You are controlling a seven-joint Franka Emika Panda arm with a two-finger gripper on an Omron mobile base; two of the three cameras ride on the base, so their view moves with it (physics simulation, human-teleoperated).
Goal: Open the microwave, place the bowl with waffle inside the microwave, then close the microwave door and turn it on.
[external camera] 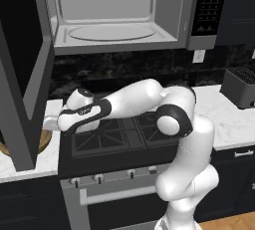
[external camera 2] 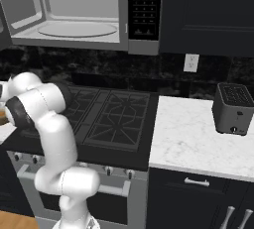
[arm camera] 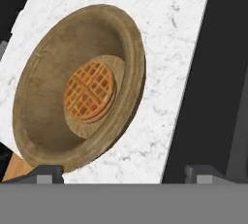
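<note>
The microwave (external camera: 114, 12) hangs above the stove with its light grey cavity and turntable plate showing. Its microwave door (external camera: 22, 69) stands swung wide open to the left. On the marble counter left of the stove lies the wooden bowl (arm camera: 80, 89), and its rim (external camera: 46, 142) peeks out beside the door's edge. The waffle (arm camera: 90, 91) lies flat in the middle of the bowl. My gripper (arm camera: 126, 175) hovers over the bowl's stove-side rim, open and holding nothing, its fingertips (arm camera: 46, 172) spread wide. In the left base view the open door partly hides my hand (external camera: 52, 122).
The black stove (external camera: 119, 134) lies under my arm, with the oven's bar handle (external camera: 117, 194) below. A dark toaster (external camera 2: 234, 108) stands on the right marble counter (external camera 2: 188, 134). The microwave's button panel (external camera 2: 144, 5) is at its right. The door overhangs the bowl's counter.
</note>
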